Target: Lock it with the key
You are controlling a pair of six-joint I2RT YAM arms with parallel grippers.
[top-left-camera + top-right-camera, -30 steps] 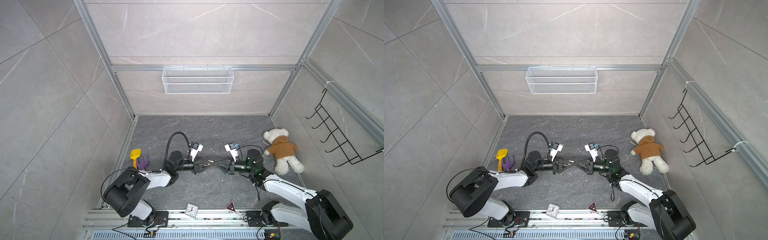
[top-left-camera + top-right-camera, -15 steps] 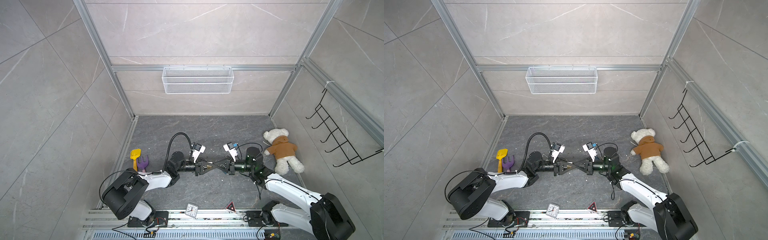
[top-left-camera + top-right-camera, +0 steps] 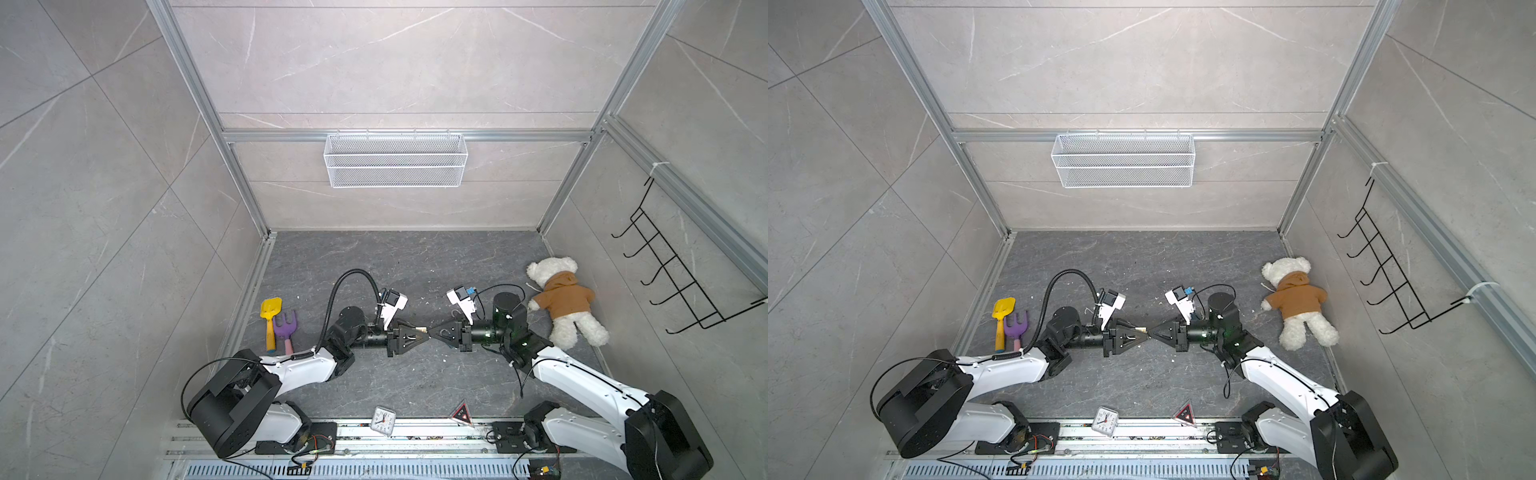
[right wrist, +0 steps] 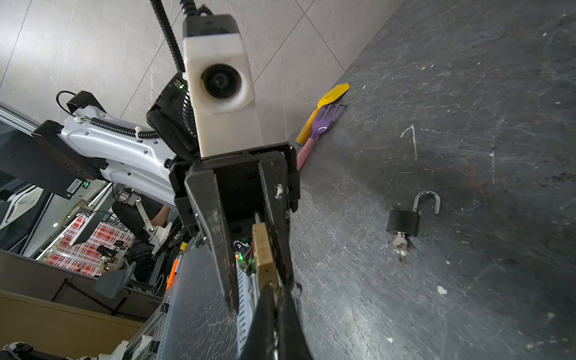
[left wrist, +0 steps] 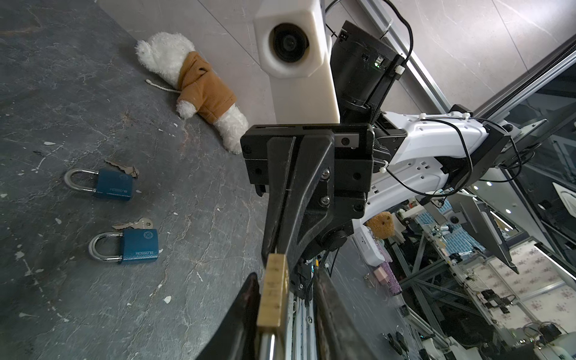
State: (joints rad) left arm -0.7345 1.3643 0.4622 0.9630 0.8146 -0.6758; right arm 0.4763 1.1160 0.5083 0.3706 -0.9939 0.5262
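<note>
Grey stone floor (image 3: 415, 270), tiled walls; arms meet tip to tip above mid-floor. On the left gripper (image 3: 1142, 332) jaws stand apart, with the brass padlock (image 4: 263, 249) against one finger only. On the right gripper (image 5: 278, 249) jaws are pinched tight at the keyway end, key hidden.

Judged: key-turn step; left should clamp the body first.

Left wrist alone shows two blue padlocks (image 5: 138, 246). Right wrist alone shows a black padlock (image 4: 403, 223), shackle open.

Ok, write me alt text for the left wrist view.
A brass padlock stands between the parted fingers of the left gripper, its far end meeting the tip of the shut right gripper. Beyond, on the dark stone floor, lie two blue padlocks, each with a key, and a white teddy bear in a brown hoodie.
</note>
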